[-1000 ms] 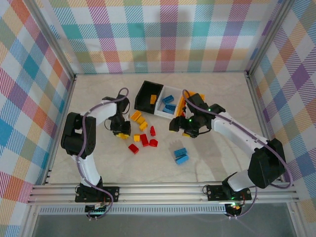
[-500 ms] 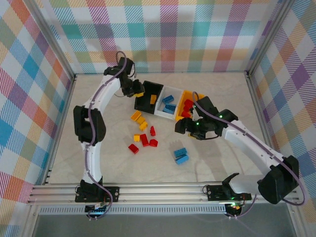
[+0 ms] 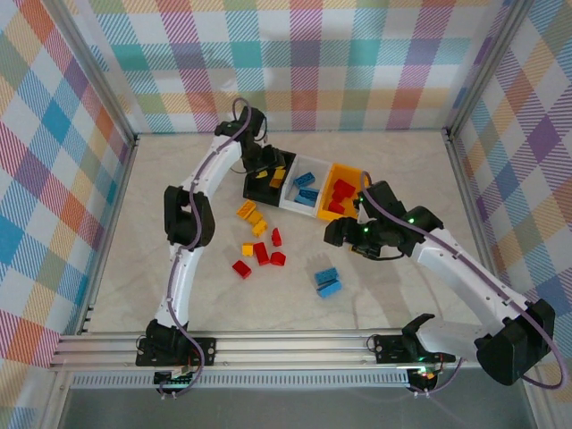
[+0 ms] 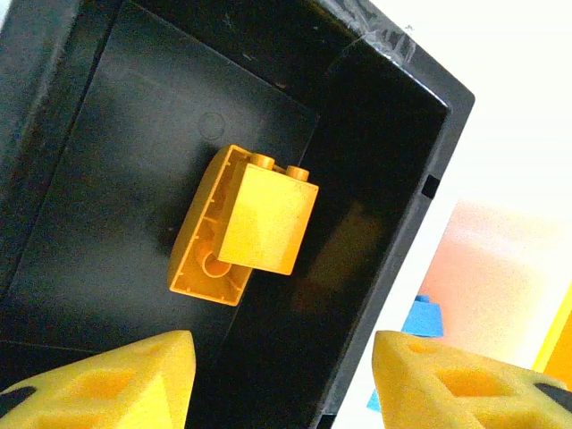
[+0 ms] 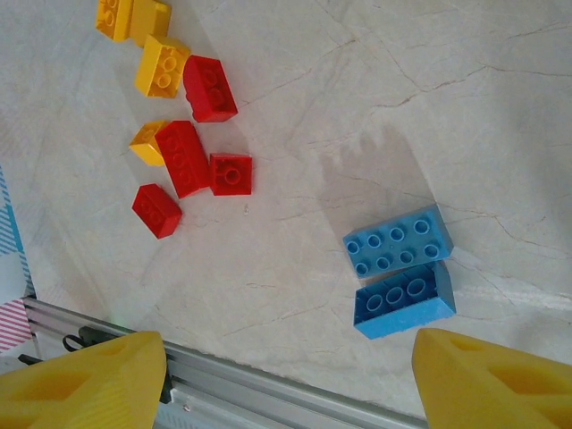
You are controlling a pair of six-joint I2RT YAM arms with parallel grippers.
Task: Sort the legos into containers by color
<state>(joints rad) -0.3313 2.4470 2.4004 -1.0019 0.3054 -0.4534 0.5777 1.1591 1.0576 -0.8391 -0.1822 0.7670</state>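
- L gripper (image 4: 281,384) above black bin (image 4: 393,170), fingers wide, empty.
- 2 yellow legos (image 4: 246,223) touching, inside black bin.
- R gripper (image 5: 286,375) right of black bin and nearer, fingers wide, empty, over blue pair (image 5: 399,273).
- Loose red/yellow legos (image 3: 257,241) just near-side of black bin.

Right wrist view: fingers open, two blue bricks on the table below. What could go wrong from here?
1. The blue bricks lie side by side with barely a gap. If the right gripper closes its fingers on one, it could shove or pinch the other too.
2. The red bricks and yellow bricks sit packed together on the table, so a red pick may drag a yellow along.
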